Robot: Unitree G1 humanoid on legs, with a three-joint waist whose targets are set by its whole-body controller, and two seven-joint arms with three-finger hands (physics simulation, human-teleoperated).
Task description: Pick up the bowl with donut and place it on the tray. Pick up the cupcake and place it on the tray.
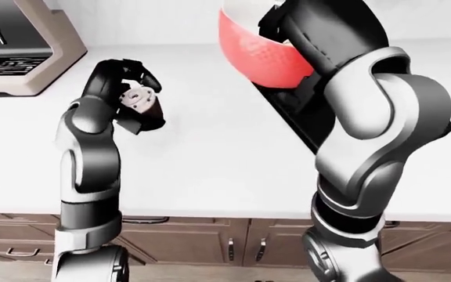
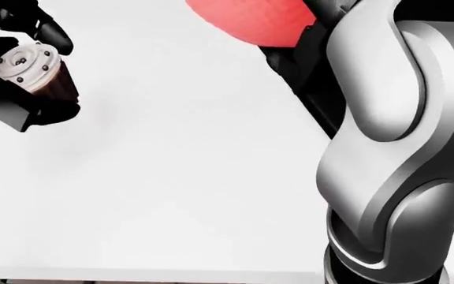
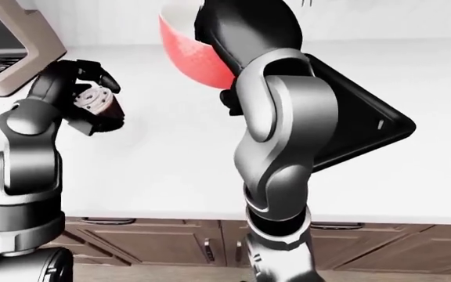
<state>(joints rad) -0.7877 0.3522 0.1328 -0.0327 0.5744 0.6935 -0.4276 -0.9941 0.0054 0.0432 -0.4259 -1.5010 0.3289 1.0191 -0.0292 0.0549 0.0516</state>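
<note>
White counter [image 1: 210, 158], tray [image 3: 358, 126] dark at its right. Left hand [image 1: 127, 94] fingers closed round cupcake [image 1: 142, 101], tilted, held off the surface for carry. Right hand [image 1: 304, 26] holds red bowl [image 1: 257, 56] raised by the tray (grip hidden, donut unseen) — likely staging placement.

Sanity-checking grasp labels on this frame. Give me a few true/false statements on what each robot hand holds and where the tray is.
1. The left robot hand grips the cupcake. True.
2. The cupcake stands upright on the counter. False: it is tilted in the hand, above the white counter.
3. The red bowl is held up by the right arm. True; the right robot hand itself is hidden.
4. The black tray lies under the left arm. False: it sits behind the right arm.
</note>
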